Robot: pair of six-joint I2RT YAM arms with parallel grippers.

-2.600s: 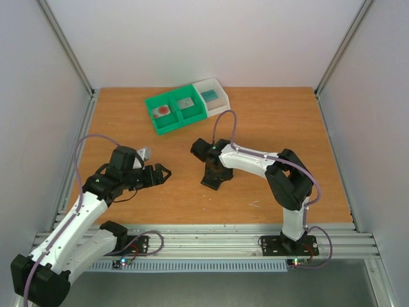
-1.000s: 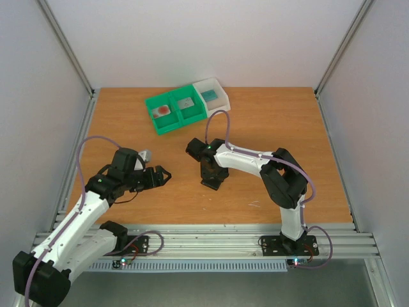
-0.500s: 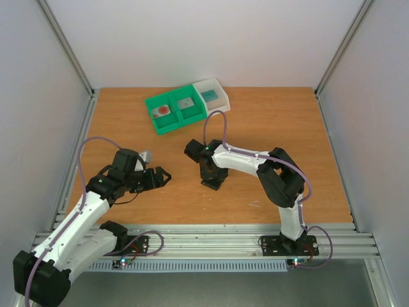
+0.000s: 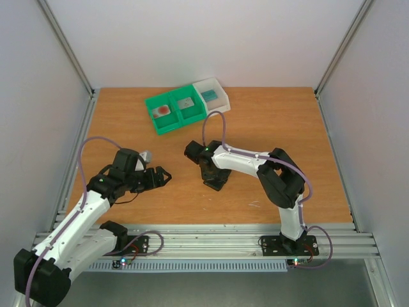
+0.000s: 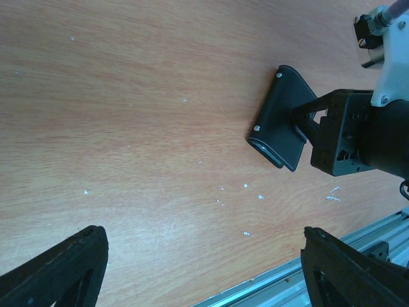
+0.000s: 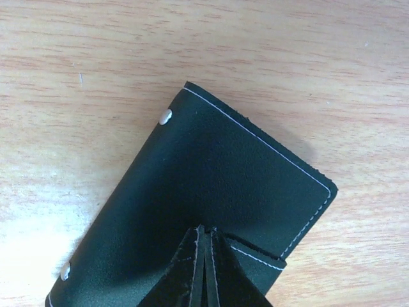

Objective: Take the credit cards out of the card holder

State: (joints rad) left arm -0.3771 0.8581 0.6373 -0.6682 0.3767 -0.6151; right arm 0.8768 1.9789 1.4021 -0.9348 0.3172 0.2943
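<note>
Lying closed under the right gripper point(image 6: 204, 262), the card holder point(image 6: 211, 179) was touched near its middle. The left gripper point(image 5: 204, 256) was held wide open, well apart. Opening seemed in hand; next, its cover likely needed lifting.

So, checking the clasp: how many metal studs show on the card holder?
2: both on the card holder, along its left edge in the right wrist view: upper stud, lower stud. More may be hidden.
</note>
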